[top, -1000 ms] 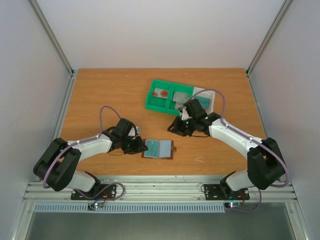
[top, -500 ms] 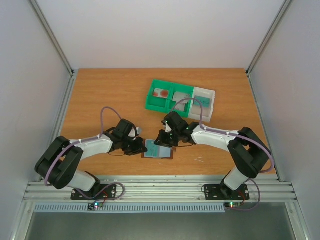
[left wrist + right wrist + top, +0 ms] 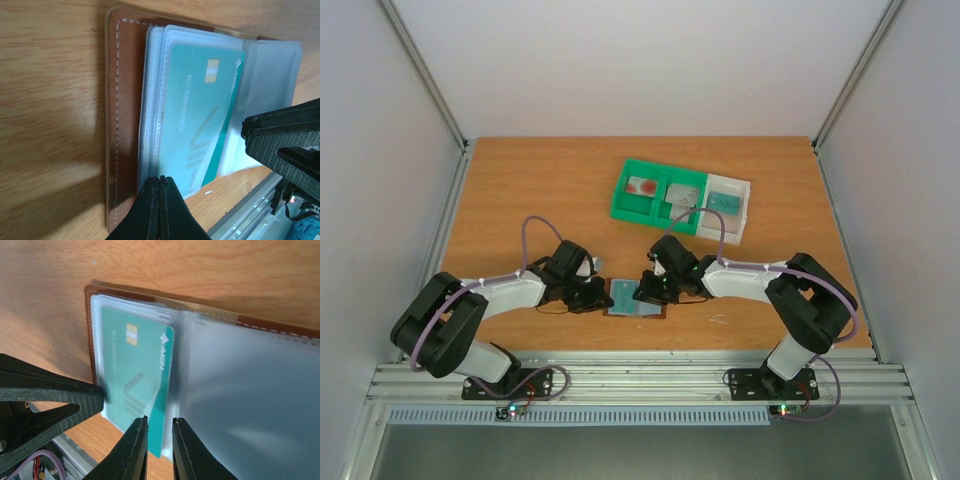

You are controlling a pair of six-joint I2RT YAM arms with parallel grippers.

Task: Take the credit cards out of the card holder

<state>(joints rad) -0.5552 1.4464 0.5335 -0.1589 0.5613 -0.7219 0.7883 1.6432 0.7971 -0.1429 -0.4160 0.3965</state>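
The brown card holder (image 3: pixel 626 304) lies open on the table between both arms, its clear sleeves up. A teal credit card (image 3: pixel 200 115) with a gold chip sticks partly out of a sleeve toward the holder's middle. My left gripper (image 3: pixel 160 179) is shut, its tips resting on the sleeves' outer edge beside the leather border (image 3: pixel 122 100). My right gripper (image 3: pixel 159 421) stands narrowly open over the card (image 3: pixel 132 375), and the card's protruding long edge lies between its fingertips. In the top view the left gripper (image 3: pixel 603 296) and the right gripper (image 3: pixel 646 292) are a little apart over the holder.
A green and white compartment tray (image 3: pixel 638 207) sits behind the holder, with a reddish card (image 3: pixel 642 186) in one bay and a teal one (image 3: pixel 725 200) in the white end. The table's near edge and metal rail (image 3: pixel 260 210) run close by the holder.
My right arm has swung from the tray down to the card holder and narrowed its jaws over the teal card. My left gripper has closed at the holder's left edge.
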